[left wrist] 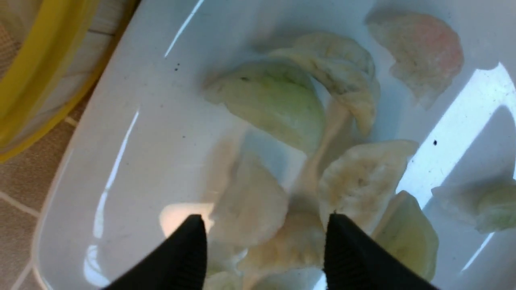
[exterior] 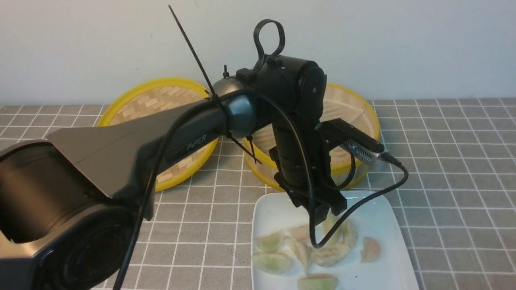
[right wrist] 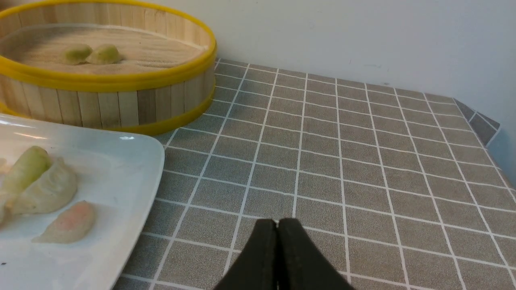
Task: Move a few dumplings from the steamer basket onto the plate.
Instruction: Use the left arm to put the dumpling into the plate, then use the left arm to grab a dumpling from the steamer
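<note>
Over the plate (exterior: 379, 209), just above a loose heap of dumplings (exterior: 328, 254): left gripper (exterior: 322, 217), pointing down, jaws apart, nothing between them. In the left wrist view, the open gripper (left wrist: 264, 219) framing pale green and whitish dumplings (left wrist: 274, 100), several overlapping, one pinkish piece a little apart on the glossy plate (left wrist: 133, 133). Just behind the plate, the basket (exterior: 373, 121), partly hidden by the left arm. In the right wrist view, two green dumplings (right wrist: 92, 54) side by side on the floor of the basket (right wrist: 113, 102). Left of the basket, the lid (exterior: 161, 100) on the tabletop (exterior: 443, 161). Low over bare tabletop (right wrist: 342, 161), near the plate (right wrist: 121, 169): right gripper (right wrist: 277, 220), jaws pressed together, empty.
</note>
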